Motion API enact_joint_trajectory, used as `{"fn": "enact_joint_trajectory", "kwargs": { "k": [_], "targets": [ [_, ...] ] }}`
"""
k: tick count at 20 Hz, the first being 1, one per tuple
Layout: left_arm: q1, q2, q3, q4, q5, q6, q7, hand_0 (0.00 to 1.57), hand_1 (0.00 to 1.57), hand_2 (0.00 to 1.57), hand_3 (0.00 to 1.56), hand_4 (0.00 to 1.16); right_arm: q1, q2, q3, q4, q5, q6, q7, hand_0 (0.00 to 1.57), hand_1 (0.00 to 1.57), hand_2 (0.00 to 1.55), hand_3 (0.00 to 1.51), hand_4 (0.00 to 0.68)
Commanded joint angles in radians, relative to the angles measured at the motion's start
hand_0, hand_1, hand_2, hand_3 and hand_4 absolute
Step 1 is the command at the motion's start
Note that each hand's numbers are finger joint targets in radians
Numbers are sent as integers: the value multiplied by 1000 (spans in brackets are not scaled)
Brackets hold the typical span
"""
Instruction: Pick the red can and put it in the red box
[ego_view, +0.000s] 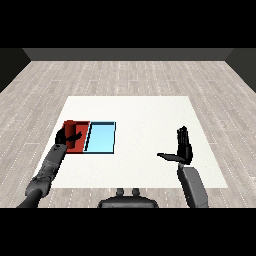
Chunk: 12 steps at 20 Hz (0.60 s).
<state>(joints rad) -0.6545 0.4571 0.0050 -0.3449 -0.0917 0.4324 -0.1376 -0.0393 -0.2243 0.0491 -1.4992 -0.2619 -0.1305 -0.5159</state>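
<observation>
The left hand (67, 135) hovers over the red tray (79, 131) beside the light blue tray (101, 137), its fingers' state unclear; the right hand (183, 149) is spread, fingers released, above the white table (145, 115)

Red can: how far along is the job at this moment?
The left hand is over the red tray, so the carry looks done. Its fingers seem curled round something red, probably the red can, but can and tray blend together. Release and withdrawal seem left. The right hand is open, apart from both trays.
</observation>
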Motion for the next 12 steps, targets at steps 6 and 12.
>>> {"fn": "enact_joint_trajectory", "kwargs": {
  "k": [6,12],
  "targets": [
    [-88,-3,76,220,29,-43,24,1128,1128,1094,0,525,1,-11,-14,6,30,1,-45,0,0,0,0,0],
    [-131,40,-85,311,-143,-136,106,0,0,0,0,319,-29,4,-13,-25,-4,21,-11,0,0,0,0,0]
  ]
}}
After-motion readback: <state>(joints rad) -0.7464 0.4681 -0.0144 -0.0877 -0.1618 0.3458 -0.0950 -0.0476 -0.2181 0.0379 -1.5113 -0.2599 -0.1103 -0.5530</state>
